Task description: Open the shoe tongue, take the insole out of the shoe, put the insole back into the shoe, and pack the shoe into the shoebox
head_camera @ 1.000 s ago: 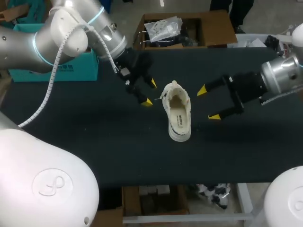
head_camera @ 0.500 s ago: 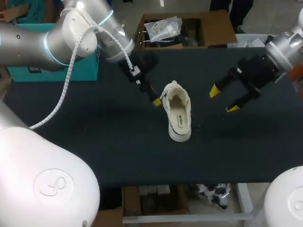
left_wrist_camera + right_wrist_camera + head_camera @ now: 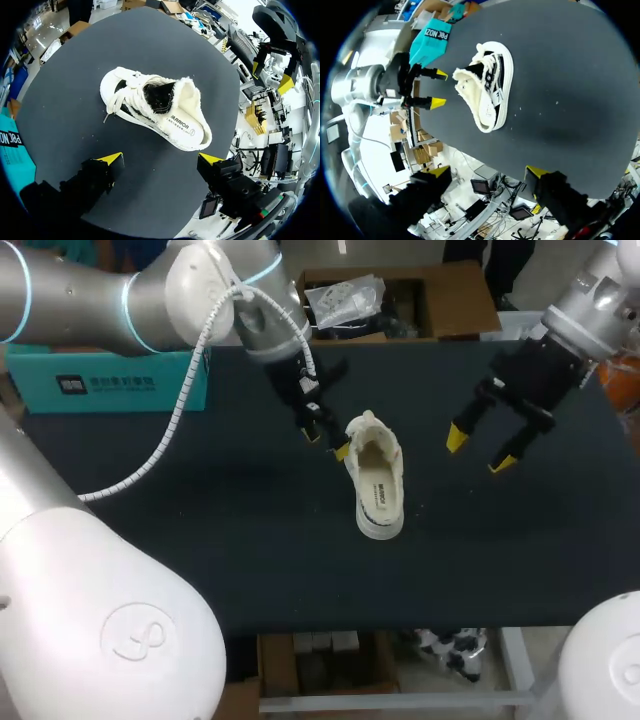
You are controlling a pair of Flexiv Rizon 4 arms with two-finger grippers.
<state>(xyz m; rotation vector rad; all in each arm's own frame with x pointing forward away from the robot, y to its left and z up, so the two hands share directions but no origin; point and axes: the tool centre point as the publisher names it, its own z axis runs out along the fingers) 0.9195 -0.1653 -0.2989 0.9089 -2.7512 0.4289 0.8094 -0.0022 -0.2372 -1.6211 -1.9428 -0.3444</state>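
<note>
Here, the white lace-up sneaker (image 3: 376, 485) lies mid-way across the black worktop (image 3: 200, 510). Our left gripper (image 3: 328, 440), fingers spread, hangs beside its far lace end, seemingly poised to open it; our right gripper (image 3: 479, 450), likewise spread, stands apart rightward.

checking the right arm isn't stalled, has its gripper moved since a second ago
Yes. The right gripper has drawn back from the shoe, toward the right side of the table, so the gap between them is wider.
</note>
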